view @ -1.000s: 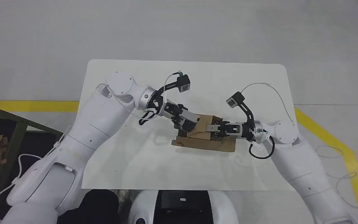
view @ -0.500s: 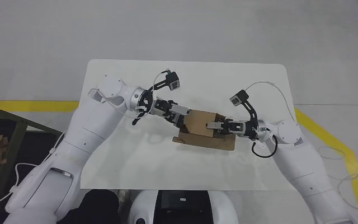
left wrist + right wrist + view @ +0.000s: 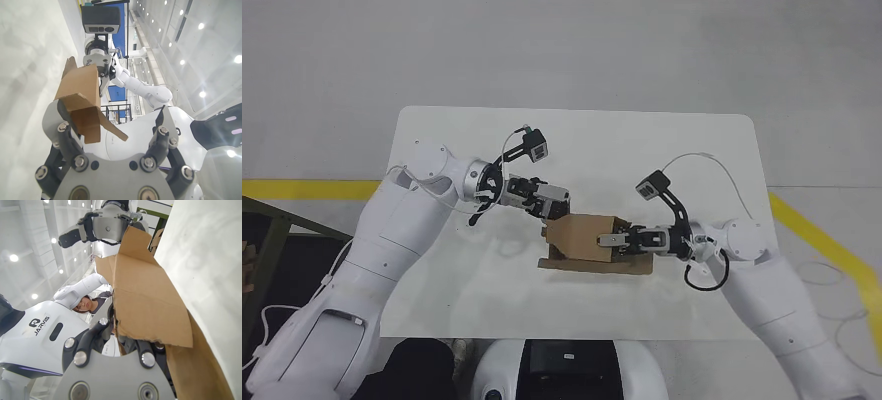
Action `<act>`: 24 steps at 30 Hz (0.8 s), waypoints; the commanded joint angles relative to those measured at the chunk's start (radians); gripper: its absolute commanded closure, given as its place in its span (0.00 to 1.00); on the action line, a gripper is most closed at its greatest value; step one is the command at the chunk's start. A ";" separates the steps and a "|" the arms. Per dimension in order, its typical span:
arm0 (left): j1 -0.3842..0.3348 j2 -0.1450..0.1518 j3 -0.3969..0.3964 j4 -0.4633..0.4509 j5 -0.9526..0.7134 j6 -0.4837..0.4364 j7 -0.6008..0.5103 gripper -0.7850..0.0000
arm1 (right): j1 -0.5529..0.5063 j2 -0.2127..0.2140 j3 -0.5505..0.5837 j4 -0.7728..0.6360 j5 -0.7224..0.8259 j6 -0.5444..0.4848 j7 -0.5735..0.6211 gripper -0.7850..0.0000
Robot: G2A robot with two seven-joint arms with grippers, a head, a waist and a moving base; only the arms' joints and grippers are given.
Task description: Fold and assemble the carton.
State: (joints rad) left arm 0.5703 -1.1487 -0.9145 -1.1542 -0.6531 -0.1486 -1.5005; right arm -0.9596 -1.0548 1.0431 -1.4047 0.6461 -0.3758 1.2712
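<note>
One carton (image 3: 577, 235) on one table (image 3: 442, 150); right fingers (image 3: 103, 86) grip its panel, left fingers (image 3: 50, 121) spread open.

Our arms point toward each other; our left gripper (image 3: 110, 109) gapes wide, our right gripper (image 3: 605, 240) pinches the carton (image 3: 575, 236).

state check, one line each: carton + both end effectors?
carton: partly opened into a sleeve, end flaps loose, not yet assembled.
left end effector: open, straddling the flaps at one end of the carton.
right end effector: looks shut on a panel at the carton's other end.
</note>
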 commanded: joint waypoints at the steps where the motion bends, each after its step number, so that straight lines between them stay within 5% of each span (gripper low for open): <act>1: 0.001 -0.001 -0.001 -0.005 -0.003 0.000 0.000 0.00 | 0.002 -0.003 -0.006 -0.002 0.003 0.000 0.002 1.00; 24: 0.038 0.006 -0.034 -0.086 0.009 0.010 0.002 0.00 | -0.004 0.001 0.071 0.042 -0.042 -0.008 -0.077 1.00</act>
State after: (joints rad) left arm 0.6059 -1.1420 -0.9512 -1.2348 -0.6435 -0.1401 -1.4971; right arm -0.9623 -1.0549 1.1096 -1.3624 0.6081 -0.3843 1.1995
